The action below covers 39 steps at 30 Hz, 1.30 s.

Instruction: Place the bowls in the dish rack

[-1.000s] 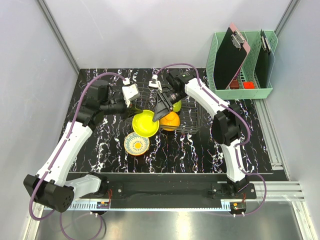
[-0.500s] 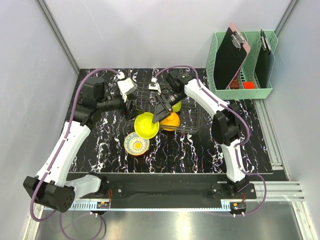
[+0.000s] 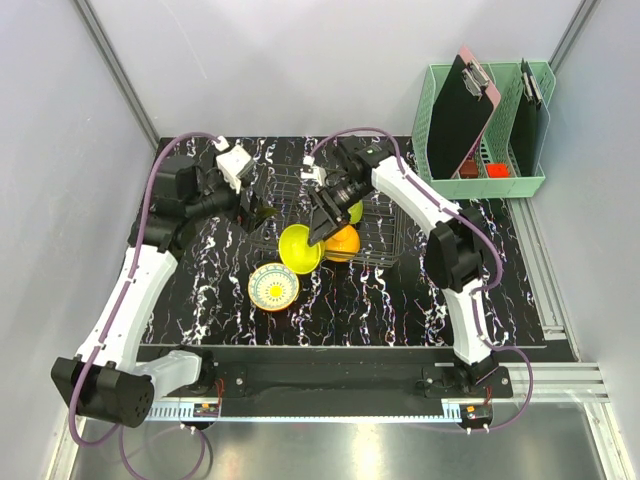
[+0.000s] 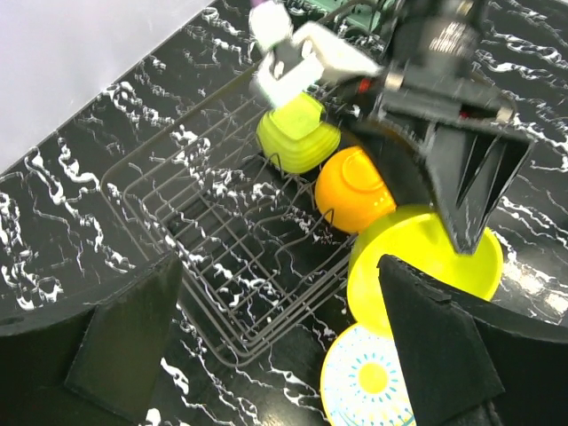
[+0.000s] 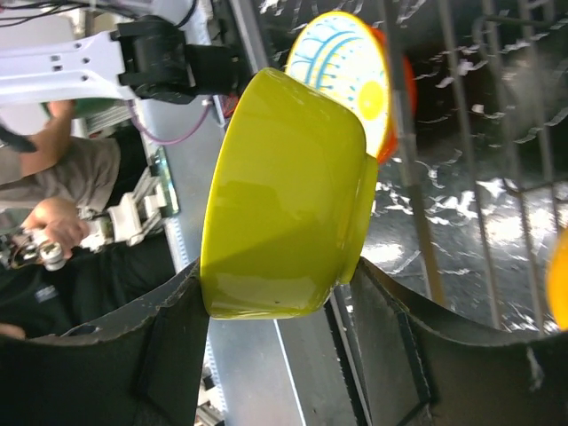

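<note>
Yellow-green round plastic bowl [image 3: 299, 248] — your right gripper [image 3: 317, 234] clamps it at the edge of the metal-wire dish rack [image 3: 284, 188]. Left gripper [image 3: 254, 208] gapes, empty.

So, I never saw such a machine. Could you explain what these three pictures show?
Two white robot arms stand at the near edge of a black marbled table. One picture looks down from above; the other two are taken from the wrists. A thin wire dish rack holds a round orange plastic bowl and a lime green plastic bowl. A cream-white patterned bowl sits on the table beside it. The right gripper holds a yellow-green plastic bowl, tilted; the left gripper is open and empty.
</note>
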Available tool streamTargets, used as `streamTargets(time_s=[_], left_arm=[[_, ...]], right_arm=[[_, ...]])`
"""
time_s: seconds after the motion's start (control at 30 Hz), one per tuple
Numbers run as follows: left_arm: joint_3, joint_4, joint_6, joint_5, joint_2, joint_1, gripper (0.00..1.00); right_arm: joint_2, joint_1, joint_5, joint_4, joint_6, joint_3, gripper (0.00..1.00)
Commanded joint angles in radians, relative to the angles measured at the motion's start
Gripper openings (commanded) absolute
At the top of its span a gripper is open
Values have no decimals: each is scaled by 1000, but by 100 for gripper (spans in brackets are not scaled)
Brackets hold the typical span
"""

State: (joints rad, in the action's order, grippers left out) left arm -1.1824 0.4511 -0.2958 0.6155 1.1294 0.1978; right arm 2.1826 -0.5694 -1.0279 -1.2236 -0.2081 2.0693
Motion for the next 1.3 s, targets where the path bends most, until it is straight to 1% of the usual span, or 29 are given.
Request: streamTargets(time_s=[0.0, 0.1, 0.2, 0.23, 0.3, 0.4, 0.43, 0.53, 0.6, 0.7, 0.9, 1.03, 1.17, 1.2, 1.27], left_arm=[[24, -54, 4, -42, -36, -17, 97], [40, -48, -5, -43, -37, -24, 97], [61, -43, -11, -45, -43, -31, 97], [72, -43, -12, -45, -45, -32, 97], [84, -40, -17, -46, -49, -35, 97], [102, -31, -29, -51, -57, -38, 97], [109, -23, -38, -53, -60, -40, 97], [121, -11, -51, -56, -69, -44, 97], [128, -8, -55, -54, -77, -47, 97], [144, 1, -65, -56, -83, -52, 97], [162, 40, -97, -60, -91, -60, 99], [176, 70, -129, -59, -91, -70, 99], [199, 90, -147, -56, -89, -74, 99], [207, 93, -151, -56, -91, -75, 99], [213, 95, -151, -56, -92, -77, 99]], right_arm=[[-110, 42, 65, 18, 27, 75, 0], [-138, 69, 86, 18, 36, 101, 0], [-156, 94, 139, 22, 44, 127, 0], [-161, 98, 197, 24, 47, 136, 0], [-173, 111, 245, 30, 45, 143, 0], [-188, 112, 398, 51, 52, 140, 0], [-191, 112, 481, 59, 52, 129, 0], [-207, 112, 615, 84, 50, 104, 0], [-219, 112, 672, 104, 49, 91, 0], [-233, 112, 819, 124, 39, 68, 0], [-254, 112, 1012, 159, 7, 11, 0], [-264, 105, 1098, 182, -22, -40, 0], [-257, 69, 1207, 214, -74, -103, 0], [-254, 48, 1268, 223, -88, -133, 0], [-247, 25, 1342, 257, -125, -162, 0]])
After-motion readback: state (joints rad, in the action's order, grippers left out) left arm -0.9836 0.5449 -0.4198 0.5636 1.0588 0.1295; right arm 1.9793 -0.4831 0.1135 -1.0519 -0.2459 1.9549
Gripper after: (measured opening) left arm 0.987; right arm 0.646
